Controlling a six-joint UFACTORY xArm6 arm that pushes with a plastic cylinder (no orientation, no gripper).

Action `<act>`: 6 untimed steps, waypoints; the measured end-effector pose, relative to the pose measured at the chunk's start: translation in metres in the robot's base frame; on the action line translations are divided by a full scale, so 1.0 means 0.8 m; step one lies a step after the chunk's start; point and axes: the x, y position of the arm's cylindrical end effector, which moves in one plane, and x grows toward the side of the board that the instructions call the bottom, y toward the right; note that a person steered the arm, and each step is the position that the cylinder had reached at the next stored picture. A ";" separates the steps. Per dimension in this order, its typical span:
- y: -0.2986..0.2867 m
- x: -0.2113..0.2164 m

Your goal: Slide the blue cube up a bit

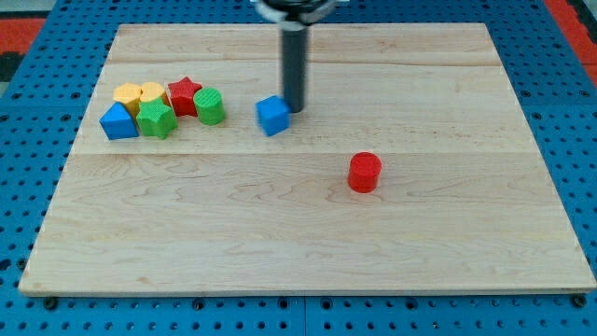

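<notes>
The blue cube (273,116) sits on the wooden board (308,233), left of the board's middle and in its upper half. My tip (296,109) stands right next to the cube's upper right side, touching or nearly touching it. The dark rod rises straight toward the view's top from there.
A red cylinder (365,173) stands to the lower right of the cube. At the view's left is a tight cluster: a blue block (118,121), two yellow blocks (140,95), a green star (157,119), a red star (185,95) and a green cylinder (210,106).
</notes>
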 end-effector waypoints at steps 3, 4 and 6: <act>-0.041 0.080; -0.070 0.063; 0.131 0.050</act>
